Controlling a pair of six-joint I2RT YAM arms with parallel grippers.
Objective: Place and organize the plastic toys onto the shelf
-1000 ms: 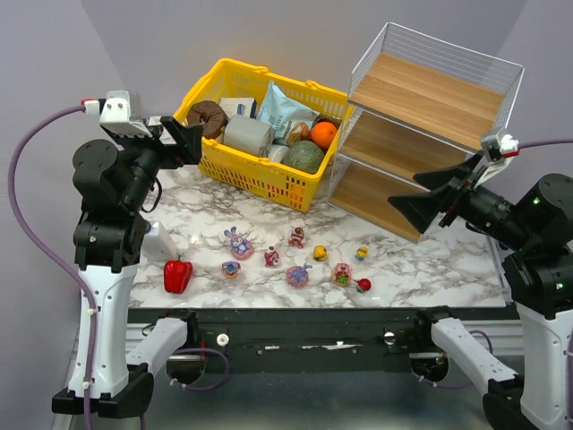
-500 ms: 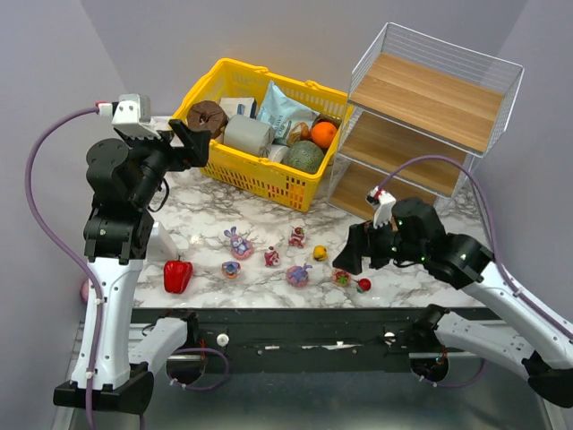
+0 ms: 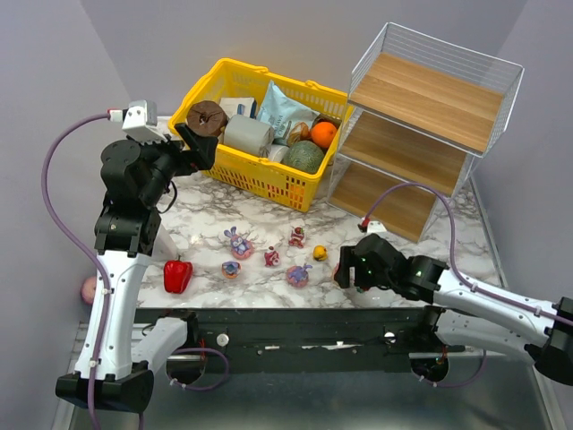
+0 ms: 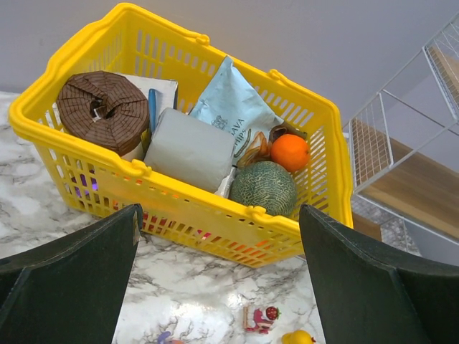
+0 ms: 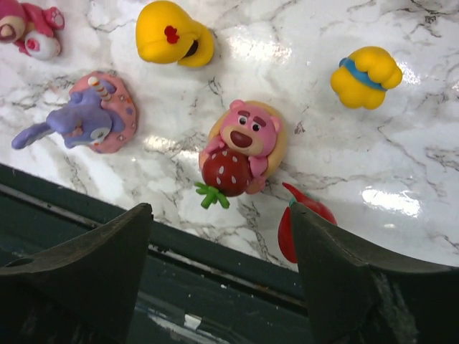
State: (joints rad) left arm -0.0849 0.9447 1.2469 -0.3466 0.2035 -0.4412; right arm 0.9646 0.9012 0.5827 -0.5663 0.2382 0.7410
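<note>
Several small plastic toys lie on the marble table near its front edge: a purple bunny (image 3: 237, 243), a red-pink figure (image 3: 296, 236), a yellow duck (image 3: 320, 253) and another bunny (image 3: 298, 275). My right gripper (image 3: 345, 269) is open and empty, low over the toys at the front right. In the right wrist view its jaws (image 5: 219, 218) stand wide apart just below a pink bear holding a strawberry (image 5: 242, 149), with a small red toy (image 5: 305, 229) by the right finger. The shelf (image 3: 421, 116) stands at the back right, its boards bare. My left gripper (image 3: 192, 143) is open and empty, raised beside the basket.
A yellow basket (image 3: 260, 175) with a melon, an orange, a roll and packets stands at the back centre. A red bell pepper (image 3: 177, 275) lies at the front left. The table's front edge (image 5: 215, 251) runs right under my right gripper.
My right arm has swung down from in front of the shelf to the toys at the table's front edge. My left gripper has shifted slightly right, toward the basket.
</note>
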